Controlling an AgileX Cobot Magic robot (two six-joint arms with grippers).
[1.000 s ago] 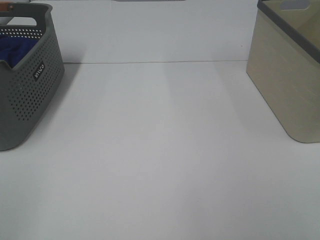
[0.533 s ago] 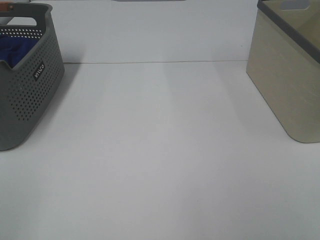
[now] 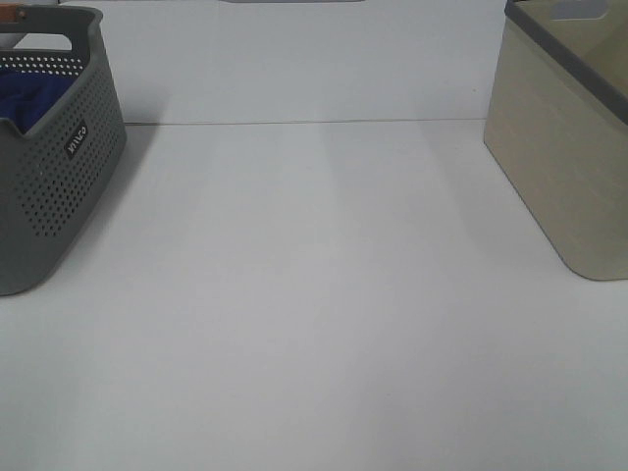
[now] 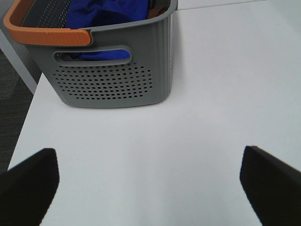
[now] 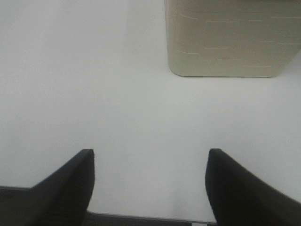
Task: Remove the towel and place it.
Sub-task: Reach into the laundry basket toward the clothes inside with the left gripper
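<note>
The deep blue towel (image 3: 27,98) lies bunched inside the grey perforated basket (image 3: 59,186) at the table's far left. In the left wrist view the towel (image 4: 106,12) fills that grey basket (image 4: 113,80), which has an orange handle (image 4: 44,34). My left gripper (image 4: 148,181) hovers over the bare table short of the basket, open wide and empty. My right gripper (image 5: 150,181) is open too, empty, above the white table in front of the beige bin (image 5: 233,40). Neither gripper shows in the exterior high view.
The beige bin (image 3: 564,147) with a dark grey rim stands at the table's far right. White tabletop (image 3: 314,294) stretches between the two containers. The left wrist view shows the table's edge (image 4: 26,110) beside the grey basket, with dark floor beyond.
</note>
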